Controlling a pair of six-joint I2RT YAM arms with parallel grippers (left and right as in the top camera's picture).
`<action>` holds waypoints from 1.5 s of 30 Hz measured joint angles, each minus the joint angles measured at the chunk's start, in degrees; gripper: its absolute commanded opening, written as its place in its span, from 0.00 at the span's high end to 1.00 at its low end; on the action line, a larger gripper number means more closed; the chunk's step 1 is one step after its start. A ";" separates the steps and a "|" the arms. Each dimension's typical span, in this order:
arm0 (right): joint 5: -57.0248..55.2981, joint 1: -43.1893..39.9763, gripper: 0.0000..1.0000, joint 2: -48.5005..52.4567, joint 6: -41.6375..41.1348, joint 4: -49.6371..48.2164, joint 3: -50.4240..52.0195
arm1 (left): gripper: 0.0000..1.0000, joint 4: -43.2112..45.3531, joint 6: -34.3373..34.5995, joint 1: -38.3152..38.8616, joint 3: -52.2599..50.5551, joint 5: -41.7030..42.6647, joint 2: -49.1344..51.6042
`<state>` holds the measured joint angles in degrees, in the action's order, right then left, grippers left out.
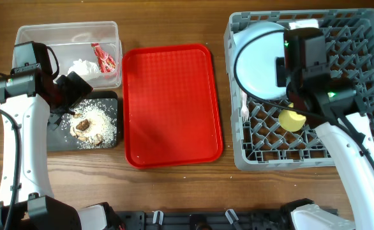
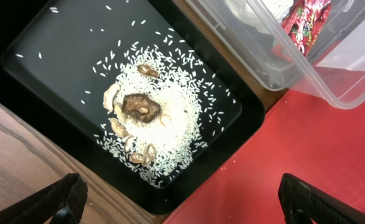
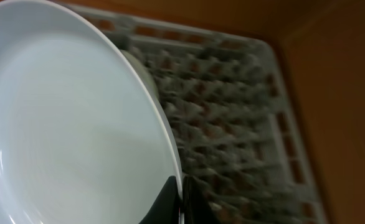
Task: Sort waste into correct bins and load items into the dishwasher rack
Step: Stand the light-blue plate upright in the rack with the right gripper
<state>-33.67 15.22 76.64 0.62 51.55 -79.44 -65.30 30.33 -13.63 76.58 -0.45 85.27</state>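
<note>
Plate (image 1: 260,61) over rack (image 1: 359,38), 2 o'clock, rim clamped by right gripper (image 3: 181,198); arm stretched across rack. Left gripper (image 2: 182,198) spread wide, pointing down over tray (image 2: 39,37), 9 o'clock.

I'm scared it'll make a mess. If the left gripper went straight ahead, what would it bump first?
Probably the rice and scraps in the black tray. The open left gripper points at them, though depth is unclear.
</note>
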 measured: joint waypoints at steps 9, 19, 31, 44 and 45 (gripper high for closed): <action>-10.38 -0.44 0.96 0.39 1.53 1.09 8.48 | 0.00 0.00 0.00 0.00 0.00 0.59 -0.02; -11.80 0.35 0.96 1.27 -1.01 -2.99 12.24 | 0.00 0.00 -0.02 0.00 0.00 0.87 -0.02; 10.64 5.60 0.46 1.31 -2.54 -4.46 12.24 | 0.00 0.20 0.00 0.00 0.00 1.01 0.00; 40.06 -12.96 0.14 -5.97 -1.70 -8.87 11.23 | 0.00 3.78 -7.32 9.18 0.00 5.33 -0.02; 44.04 -14.23 0.14 -5.66 -0.20 -7.58 11.17 | 0.00 3.37 -8.66 11.34 0.00 5.57 0.00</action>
<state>10.37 0.99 70.98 0.43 43.97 -68.27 -61.93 21.67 -2.28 76.58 5.13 85.27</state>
